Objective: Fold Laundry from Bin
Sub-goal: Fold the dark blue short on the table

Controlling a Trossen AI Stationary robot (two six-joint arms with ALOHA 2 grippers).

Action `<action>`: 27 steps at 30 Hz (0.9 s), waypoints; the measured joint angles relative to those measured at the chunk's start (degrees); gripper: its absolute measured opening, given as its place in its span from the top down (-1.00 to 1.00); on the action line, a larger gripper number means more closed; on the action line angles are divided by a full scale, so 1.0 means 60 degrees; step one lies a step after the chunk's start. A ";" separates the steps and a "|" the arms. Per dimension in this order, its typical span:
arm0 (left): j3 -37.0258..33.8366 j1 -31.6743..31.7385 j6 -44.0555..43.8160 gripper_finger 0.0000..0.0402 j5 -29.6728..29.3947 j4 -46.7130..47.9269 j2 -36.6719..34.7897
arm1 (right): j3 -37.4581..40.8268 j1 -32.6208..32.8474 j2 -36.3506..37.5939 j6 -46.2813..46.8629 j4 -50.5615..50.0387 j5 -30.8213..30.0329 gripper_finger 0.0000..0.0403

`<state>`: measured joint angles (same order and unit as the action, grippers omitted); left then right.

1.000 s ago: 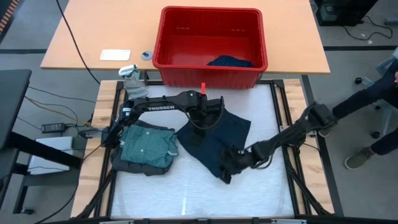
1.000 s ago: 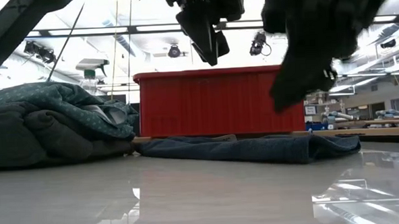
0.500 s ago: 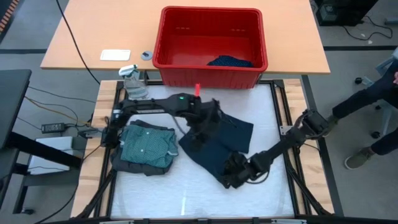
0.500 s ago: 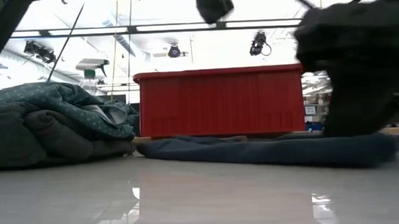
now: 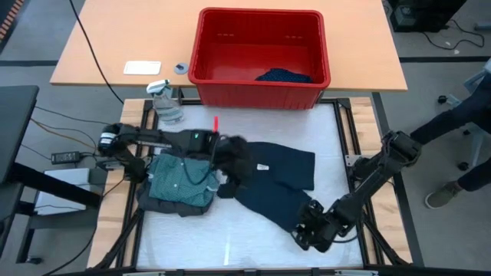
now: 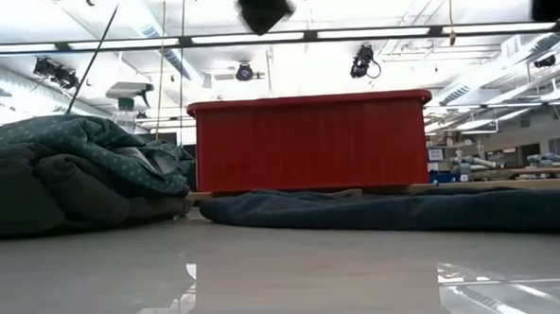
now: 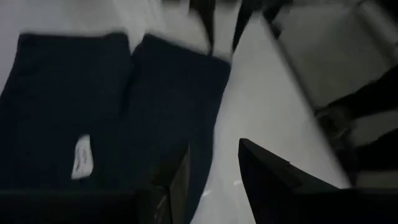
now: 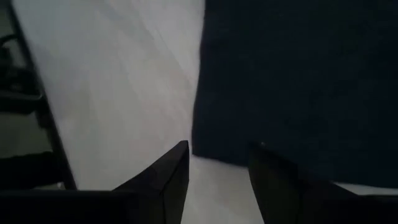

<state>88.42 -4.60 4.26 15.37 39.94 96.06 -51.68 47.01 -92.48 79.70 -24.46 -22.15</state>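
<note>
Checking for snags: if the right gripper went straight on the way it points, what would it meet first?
Probably the near edge of the dark navy garment; the right gripper, fingers open and empty, hangs just short of it.

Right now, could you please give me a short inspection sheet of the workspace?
Surface: white padded work mat, bare toward the front.
Job's things: navy garment spread flat mid-mat; folded teal dotted shirt atop a dark grey piece at left; large red plastic bin behind, with a dark blue piece inside.
Clutter: clear spray bottle, white card, small round item.
Hands: left hand open, over the navy garment's left edge; right hand open, empty, at its front corner.
Cables: black cable across the wooden table.
Surroundings: a person's legs at right.
</note>
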 joint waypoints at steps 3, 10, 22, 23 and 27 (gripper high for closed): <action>-0.1222 -0.0356 0.0299 0.29 -0.0596 -0.0052 -0.0129 | 0.0000 0.0342 0.0083 -0.0135 -0.0180 -0.0241 0.16; -0.3438 -0.1061 0.1313 0.29 -0.1196 -0.1672 -0.0111 | -0.0807 0.0560 -0.0309 -0.2616 -0.0092 -0.0189 0.16; -0.5121 -0.1399 0.2497 0.17 -0.1591 -0.4629 -0.0071 | -0.1566 0.0201 -0.1454 -0.2759 -0.0780 -0.0636 0.16; -0.5252 -0.1396 0.2504 0.13 -0.1774 -0.4748 -0.0071 | -0.1566 0.0196 -0.1508 -0.2706 -0.0783 -0.0590 0.16; -0.5796 -0.1386 0.3063 -0.04 -0.2388 -0.5253 -0.0071 | -0.1563 0.0195 -0.1795 -0.2511 -0.0788 -0.0522 0.16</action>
<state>53.65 -12.91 22.64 1.05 8.43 95.64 -61.06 48.18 -103.25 64.63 -29.19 -25.28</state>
